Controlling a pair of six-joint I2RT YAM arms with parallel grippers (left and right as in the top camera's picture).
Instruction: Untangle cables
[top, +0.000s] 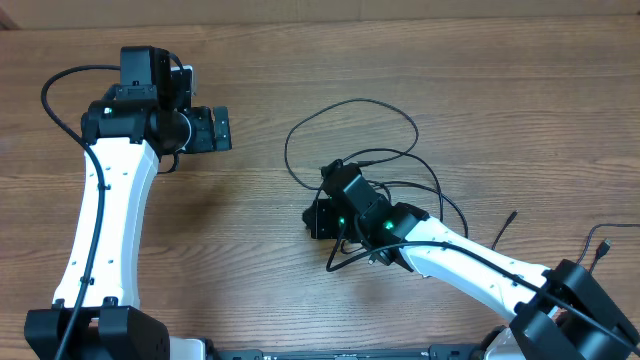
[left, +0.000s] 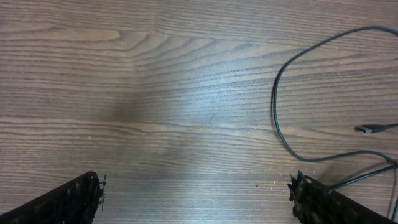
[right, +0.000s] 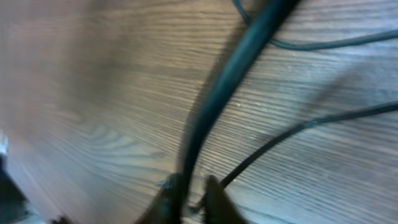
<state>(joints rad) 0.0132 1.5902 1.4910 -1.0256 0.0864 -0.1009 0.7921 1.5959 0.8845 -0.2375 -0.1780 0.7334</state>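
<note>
cables (left: 274, 106): loose loops on table (top: 450, 60)
left gripper (left: 196, 193): spread wide, empty
right gripper (right: 189, 196): pinching one strand

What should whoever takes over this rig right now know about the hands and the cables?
Left hand: open and empty, hovering over the brown wood-grain table, left of the cables.
Right hand: shut, apparently pinching one strand; that view is blurred.
The thin black flexible cables lie in loose overlapping loops centre-right, partly under the right arm. One plug end lies free further right.
Done: one strand gripped.
Left: draw the loops apart; the main ones overlap.
</note>
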